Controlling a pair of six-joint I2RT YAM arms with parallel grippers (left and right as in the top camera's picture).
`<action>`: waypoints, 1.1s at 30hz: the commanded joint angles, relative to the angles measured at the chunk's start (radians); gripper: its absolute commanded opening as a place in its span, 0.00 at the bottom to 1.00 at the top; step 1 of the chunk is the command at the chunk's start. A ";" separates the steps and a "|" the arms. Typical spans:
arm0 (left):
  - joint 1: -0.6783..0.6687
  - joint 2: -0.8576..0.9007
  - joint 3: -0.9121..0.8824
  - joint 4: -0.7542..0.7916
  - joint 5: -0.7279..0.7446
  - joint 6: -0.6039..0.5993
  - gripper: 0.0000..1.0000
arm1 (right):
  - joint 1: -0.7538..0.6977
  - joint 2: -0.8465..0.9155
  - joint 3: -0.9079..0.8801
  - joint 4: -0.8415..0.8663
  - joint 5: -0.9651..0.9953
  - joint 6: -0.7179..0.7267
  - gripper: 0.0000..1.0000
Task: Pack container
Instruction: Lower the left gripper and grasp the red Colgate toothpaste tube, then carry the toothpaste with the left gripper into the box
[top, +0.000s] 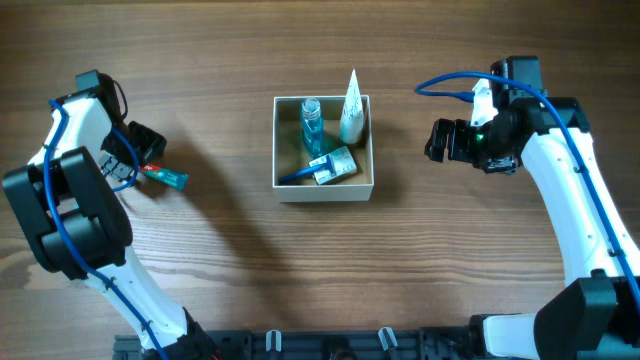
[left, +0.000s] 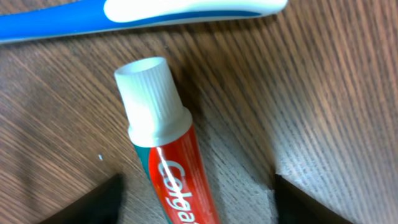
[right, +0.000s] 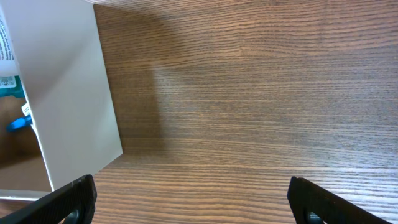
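Between pincer (right: 186, 199) fingers, container (right: 74, 93) wall edge.

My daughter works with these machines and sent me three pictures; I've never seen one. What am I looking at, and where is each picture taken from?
The wide picture looks straight down on a wooden table. The two white jointed things at the sides are robot arms; each ends in a gripper with two jaws: the left gripper and the right gripper.

The other two pictures come from small cameras on the wrists. The left one looks down between open jaws at a toothpaste tube lying on the table, with a blue and white toothbrush beyond it. The right one shows open jaws holding nothing, beside the container.

The container is an open box in the middle, already holding a few toiletries.
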 joint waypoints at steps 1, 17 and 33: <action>-0.001 0.042 -0.014 -0.005 0.013 0.002 0.38 | -0.001 0.007 0.003 -0.005 -0.009 -0.001 1.00; -0.001 0.024 0.008 -0.061 0.036 0.001 0.04 | -0.001 0.007 0.003 -0.005 -0.008 -0.002 1.00; -0.254 -0.392 0.249 -0.249 0.035 0.416 0.04 | -0.001 0.007 0.003 0.009 -0.008 -0.002 1.00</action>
